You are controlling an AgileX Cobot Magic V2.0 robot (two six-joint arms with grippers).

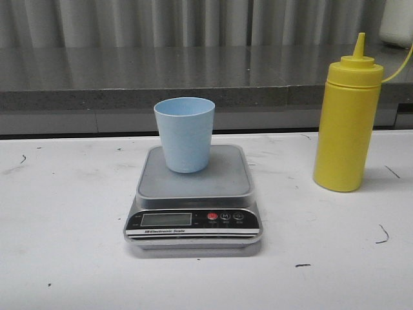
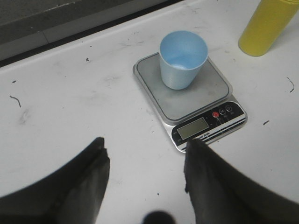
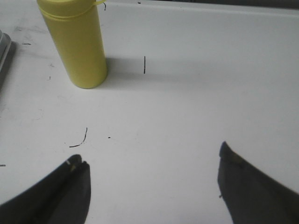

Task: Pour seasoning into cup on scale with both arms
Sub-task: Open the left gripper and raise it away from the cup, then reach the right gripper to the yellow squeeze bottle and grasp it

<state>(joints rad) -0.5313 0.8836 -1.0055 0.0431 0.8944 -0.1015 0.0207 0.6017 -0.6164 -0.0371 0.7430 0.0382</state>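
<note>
While nothing is held by either arm, the left end effector (image 2: 145,163) is seen partly open above the white counter (image 1: 58,213), near the display side of the scale (image 1: 193,187) and clear of it. On the steel platform of the scale, toward its rear edge, the light blue cup (image 1: 184,133) is set upright with its mouth open. To the right of the scale and well apart from it, the yellow seasoning bottle (image 1: 345,123) is stood upright on the counter, nozzle up. Nearer than the bottle, the right end effector (image 3: 152,182) is likewise parted over bare counter, touching nothing.
</note>
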